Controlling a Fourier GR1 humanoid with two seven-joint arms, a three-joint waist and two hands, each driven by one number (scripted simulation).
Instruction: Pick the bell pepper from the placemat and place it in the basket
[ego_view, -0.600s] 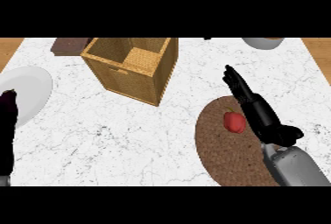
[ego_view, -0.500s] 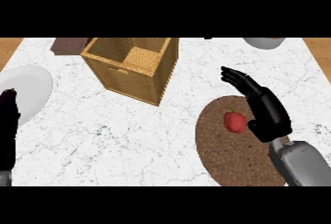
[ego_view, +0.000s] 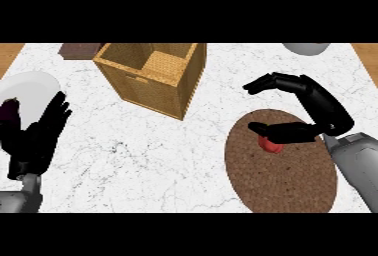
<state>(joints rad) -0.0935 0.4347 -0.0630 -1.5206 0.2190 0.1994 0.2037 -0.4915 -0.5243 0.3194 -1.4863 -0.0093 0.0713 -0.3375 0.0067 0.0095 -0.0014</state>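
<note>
Right robot hand (ego_view: 314, 107) arches wide open over red bell pepper (ego_view: 271, 145) (thumb across it) on placemat (ego_view: 284, 177).

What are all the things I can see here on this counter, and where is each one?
Counter: one, white marble, under everything.
Basket: one, tan wicker, open, top centre-left.
Placemat: one, brown, round, lower right.
Bell pepper: one, red, on the placemat, partly hidden under the right hand's thumb.
Plate: one, white, left edge, with a dark item on it.
Block: one, dark brown, top left.
Bowl: one, grey, top right, cut off.
Left hand: black, open, resting at left.
Right hand: black, arched over the pepper, not closed on it.
</note>
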